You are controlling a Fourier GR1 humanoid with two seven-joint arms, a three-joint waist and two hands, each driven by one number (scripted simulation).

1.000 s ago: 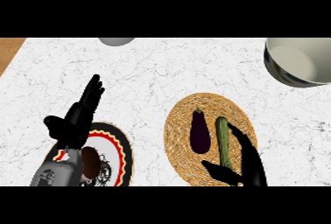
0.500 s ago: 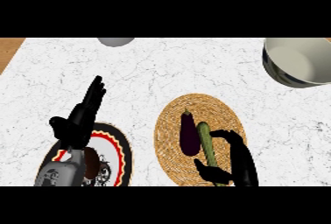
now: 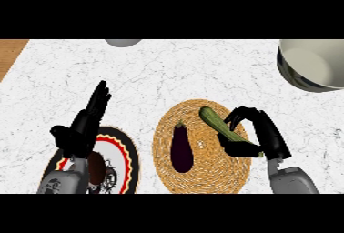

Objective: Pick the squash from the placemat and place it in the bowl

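A long green squash [image 3: 219, 123] lies tilted over the right part of the round woven placemat [image 3: 201, 177]. My right hand [image 3: 263, 134] has its fingers and thumb curled round the squash's lower end, hiding that end. A dark purple eggplant [image 3: 182, 147] lies on the placemat's left half, apart from the hand. The grey bowl [image 3: 310, 63] stands at the far right of the counter, partly cut off by the view's edge. My left hand [image 3: 84, 124] rests open at the lower left, fingers straight and pointing up.
A plate [image 3: 118, 157] with a red, yellow and black rim lies under my left forearm at the lower left. A small grey object [image 3: 123, 42] shows at the counter's far edge. A wooden strip [image 3: 10, 52] borders the counter at the upper left.
My right hand has moved up and closed round the squash. The squash has turned to a slant, its top tipped to the left. The left hand stays where it was.
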